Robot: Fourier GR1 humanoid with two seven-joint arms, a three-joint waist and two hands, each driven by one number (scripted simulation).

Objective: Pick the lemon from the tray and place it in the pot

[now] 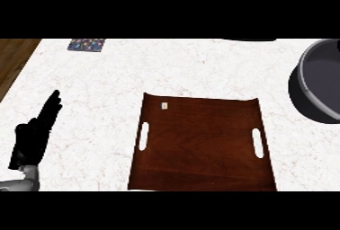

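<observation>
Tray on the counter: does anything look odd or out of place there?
Yes. The tray shows no lemon, only a tiny pale speck near its far left corner. The pot, cut off by the right edge, shows no lemon in its visible part either. The left hand rests open at the left.

A white marbled bench [199,67] fills nearly everything; a strip of brown wooden floor [13,58] shows beyond its left edge.
</observation>
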